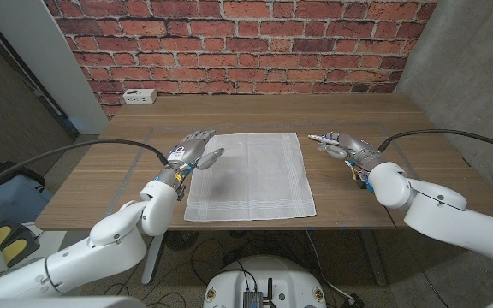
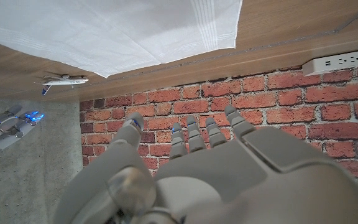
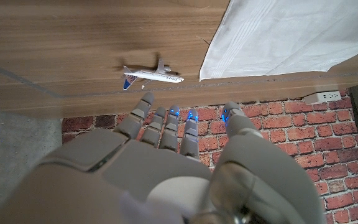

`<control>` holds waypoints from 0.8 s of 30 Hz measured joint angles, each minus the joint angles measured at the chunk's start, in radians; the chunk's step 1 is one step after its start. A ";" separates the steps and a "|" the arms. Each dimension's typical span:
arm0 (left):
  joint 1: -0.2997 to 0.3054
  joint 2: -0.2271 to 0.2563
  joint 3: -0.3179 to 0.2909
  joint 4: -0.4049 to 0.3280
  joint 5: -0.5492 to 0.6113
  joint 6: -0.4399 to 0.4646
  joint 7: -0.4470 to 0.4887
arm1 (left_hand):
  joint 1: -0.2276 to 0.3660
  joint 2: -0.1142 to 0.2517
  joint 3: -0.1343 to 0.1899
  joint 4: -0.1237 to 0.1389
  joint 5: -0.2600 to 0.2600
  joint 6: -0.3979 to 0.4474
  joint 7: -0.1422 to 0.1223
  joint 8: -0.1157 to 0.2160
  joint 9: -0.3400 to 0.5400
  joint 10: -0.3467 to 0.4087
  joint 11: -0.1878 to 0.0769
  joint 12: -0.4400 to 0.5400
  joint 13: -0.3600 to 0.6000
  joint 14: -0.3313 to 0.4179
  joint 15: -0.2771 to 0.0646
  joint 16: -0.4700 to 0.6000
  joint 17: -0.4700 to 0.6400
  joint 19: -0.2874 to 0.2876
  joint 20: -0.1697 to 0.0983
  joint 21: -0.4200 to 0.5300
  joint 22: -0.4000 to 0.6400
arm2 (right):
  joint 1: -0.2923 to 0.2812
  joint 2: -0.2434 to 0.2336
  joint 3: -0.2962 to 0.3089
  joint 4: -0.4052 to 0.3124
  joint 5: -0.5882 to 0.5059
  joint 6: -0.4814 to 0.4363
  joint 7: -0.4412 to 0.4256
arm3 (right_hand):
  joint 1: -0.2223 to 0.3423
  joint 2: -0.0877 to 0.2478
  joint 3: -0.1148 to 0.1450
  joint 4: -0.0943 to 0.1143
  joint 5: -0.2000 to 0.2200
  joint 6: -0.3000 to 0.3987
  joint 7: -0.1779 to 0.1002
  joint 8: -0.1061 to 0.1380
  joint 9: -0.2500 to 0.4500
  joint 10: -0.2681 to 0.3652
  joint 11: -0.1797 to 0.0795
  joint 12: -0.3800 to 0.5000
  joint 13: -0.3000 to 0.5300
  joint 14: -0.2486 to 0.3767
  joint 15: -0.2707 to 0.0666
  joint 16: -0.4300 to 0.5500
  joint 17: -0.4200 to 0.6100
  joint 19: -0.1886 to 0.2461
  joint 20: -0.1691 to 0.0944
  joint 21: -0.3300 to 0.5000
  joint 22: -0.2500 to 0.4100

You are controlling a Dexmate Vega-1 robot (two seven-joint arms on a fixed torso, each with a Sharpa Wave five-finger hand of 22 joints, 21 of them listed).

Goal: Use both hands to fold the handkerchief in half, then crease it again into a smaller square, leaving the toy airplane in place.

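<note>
Your left hand (image 1: 191,151) hovers at the handkerchief's left edge, fingers spread wide, gripping nothing. The white handkerchief (image 1: 251,175) lies unfolded and flat across the middle of the wooden counter (image 1: 101,171). Just past its far right corner sits the toy airplane (image 3: 149,74), and right there is your right hand (image 1: 342,146), fingers apart, empty.

matt white cloth handkerchief (image 1: 251,175) on smooth wooden table (image 1: 349,115).
</note>
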 measured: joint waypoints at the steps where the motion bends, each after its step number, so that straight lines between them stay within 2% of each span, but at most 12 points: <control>1: 0.007 0.001 0.000 -0.007 0.007 0.006 0.000 | 0.004 -0.004 0.001 -0.001 0.000 0.000 0.000 0.000 0.000 0.000 0.000 0.000 0.000 0.002 -0.002 0.000 0.000 0.000 0.001 0.000 0.000 | -0.007 -0.006 -0.002 -0.015 -0.006 -0.010 -0.003 | 0.001 0.001 0.000 0.000 0.000 0.003 0.003 0.000 0.000 0.005 0.001 0.000 0.000 0.001 -0.001 0.001 0.000 0.001 -0.001 0.000 0.000; 11: 0.092 0.009 -0.005 -0.068 0.056 0.055 0.016 | 0.012 -0.006 0.003 -0.003 0.000 0.013 -0.001 0.000 0.000 0.009 0.002 0.000 0.000 0.004 -0.004 0.000 0.000 0.005 0.006 0.000 0.000 | -0.050 -0.033 -0.003 -0.080 -0.047 -0.078 -0.028 | 0.001 0.001 0.004 0.004 0.000 0.014 0.003 0.000 0.000 0.010 -0.004 0.000 0.000 0.010 -0.003 0.001 0.000 0.009 -0.002 0.000 0.000; 16: 0.133 0.013 -0.012 -0.094 0.085 0.082 0.027 | 0.013 -0.005 0.005 -0.005 0.000 0.018 -0.004 0.000 0.000 0.009 0.002 0.000 0.000 0.004 -0.004 0.000 0.000 0.005 0.005 0.000 0.000 | -0.079 -0.053 -0.007 -0.126 -0.066 -0.106 -0.037 | 0.006 0.006 0.004 0.004 0.000 0.023 0.001 0.008 0.005 0.025 -0.004 0.000 0.000 0.021 -0.007 0.005 0.000 0.009 -0.002 0.000 0.000; 24: 0.178 0.020 -0.017 -0.121 0.113 0.104 0.033 | 0.017 -0.009 0.005 -0.005 0.000 0.018 -0.004 0.000 0.000 0.014 -0.004 0.000 0.000 0.009 0.002 0.000 0.000 0.011 0.000 0.000 0.000 | -0.110 -0.071 -0.019 -0.170 -0.091 -0.142 -0.047 | 0.006 0.006 0.008 0.008 0.000 0.035 0.000 0.008 0.005 0.027 -0.006 0.000 0.000 0.025 -0.010 0.005 0.000 0.018 0.000 0.000 0.000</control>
